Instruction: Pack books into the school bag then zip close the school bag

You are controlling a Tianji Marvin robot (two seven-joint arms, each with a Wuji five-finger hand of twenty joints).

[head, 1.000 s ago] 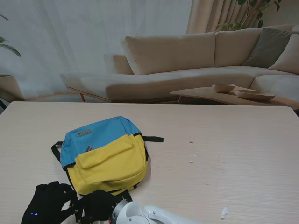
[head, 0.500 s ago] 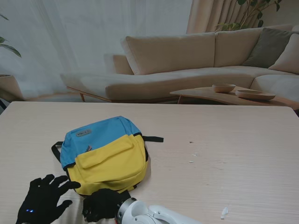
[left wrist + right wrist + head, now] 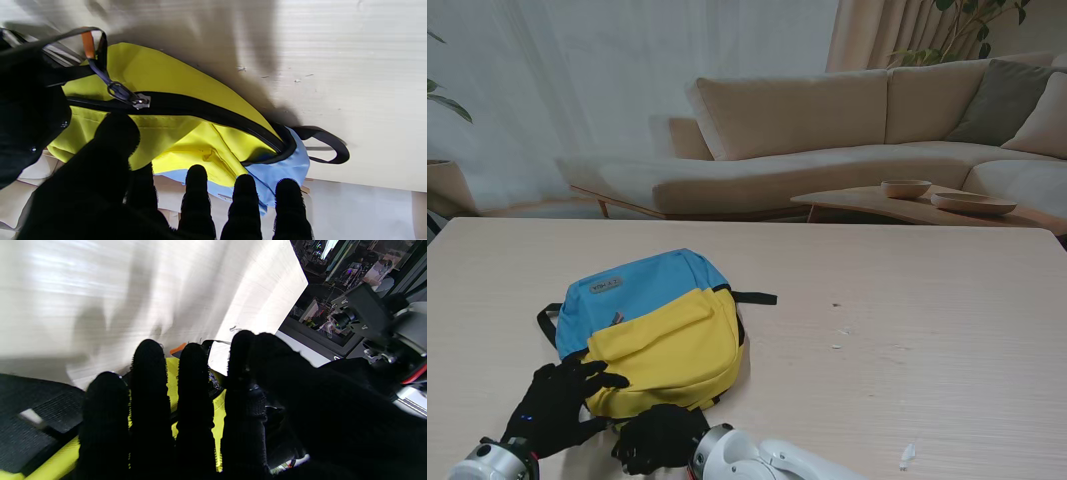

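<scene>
**Both gloved hands at the near end of the bag, zip pull between them**

The black-gloved left hand (image 3: 560, 400) lay with its fingers spread over the near left corner of the blue-and-yellow fabric school bag (image 3: 649, 328), touching the yellow panel and gripping nothing. The black-gloved right hand (image 3: 660, 437) sat just beside it at the bag's near edge, fingers pressed close together against the yellow cloth; whether it pinched the fabric or a strap could not be told from the pictures.

The bag lay flat on the pale wooden table (image 3: 907, 330), left of centre, its blue end farther from me and its yellow end nearer. Its long axis ran from the hands away toward the far edge, tilted slightly left. In the left wrist view the black zip track (image 3: 206, 111) curved along the yellow side, with a metal slider (image 3: 140, 101) and its dark pull cord (image 3: 100, 71) lying close to the left hand's thumb. The track looked closed from the slider back to the near end and its state beyond was unclear.

No books were visible anywhere. Judging by that, the packing was likely finished and zipping was the step in hand. The left hand was nearer the slider; the pull lay just off its thumb, toward the right hand.

Beyond the table stood a beige sofa (image 3: 827, 130) and a low wooden side table (image 3: 867, 205).
</scene>
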